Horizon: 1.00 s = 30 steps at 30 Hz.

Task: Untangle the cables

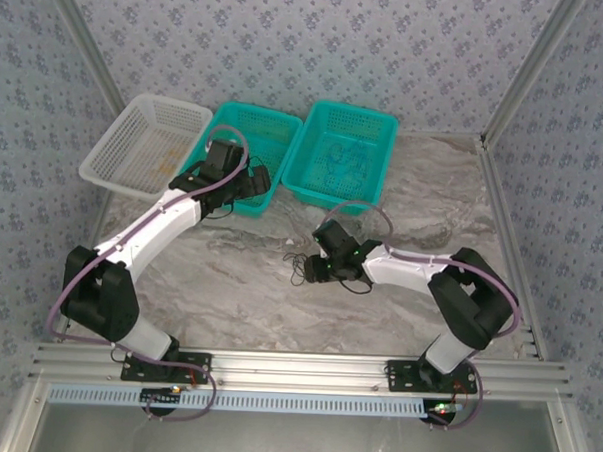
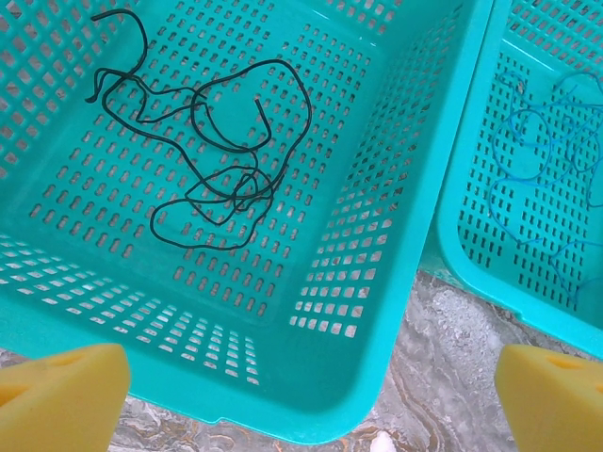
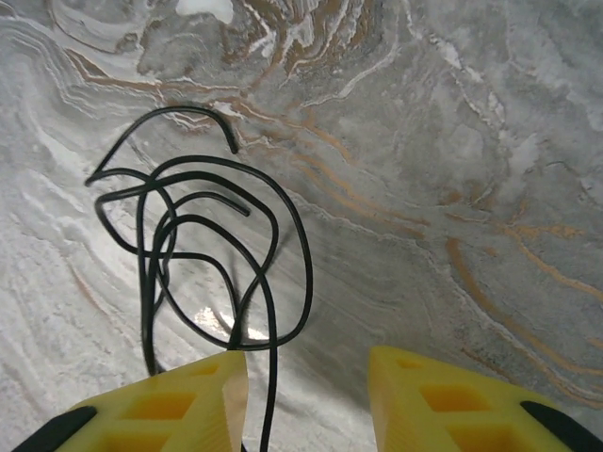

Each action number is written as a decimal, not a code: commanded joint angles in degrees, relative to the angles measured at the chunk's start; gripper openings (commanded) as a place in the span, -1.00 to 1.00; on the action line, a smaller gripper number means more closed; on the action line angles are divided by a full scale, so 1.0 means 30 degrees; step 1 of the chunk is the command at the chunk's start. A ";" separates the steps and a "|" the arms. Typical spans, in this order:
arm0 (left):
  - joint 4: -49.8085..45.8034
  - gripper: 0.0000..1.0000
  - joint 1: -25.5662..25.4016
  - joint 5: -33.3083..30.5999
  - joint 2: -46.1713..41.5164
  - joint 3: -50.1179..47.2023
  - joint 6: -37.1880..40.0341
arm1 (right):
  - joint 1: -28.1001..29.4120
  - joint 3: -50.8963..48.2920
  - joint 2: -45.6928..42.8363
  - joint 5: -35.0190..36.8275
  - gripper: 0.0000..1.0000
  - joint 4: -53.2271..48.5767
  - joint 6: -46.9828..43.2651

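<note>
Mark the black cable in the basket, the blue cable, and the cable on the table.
Basket black cable (image 2: 237, 193), left wrist view, on its knotted middle.
Blue cable (image 2: 537, 160), left wrist view, mid-tangle.
Table cable (image 3: 307, 268), right wrist view, right side of its outer loop.

A white basket (image 1: 136, 129), a teal basket (image 1: 261, 111) and another teal basket (image 1: 355, 109) line the marble table's (image 1: 239, 283) far edge.
</note>
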 commanded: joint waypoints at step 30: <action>0.9689 0.98 -0.0364 0.8964 -0.3902 -0.4346 0.2474 | -0.2247 -0.1324 -0.8912 -0.0720 -1.00 0.5144 -0.1817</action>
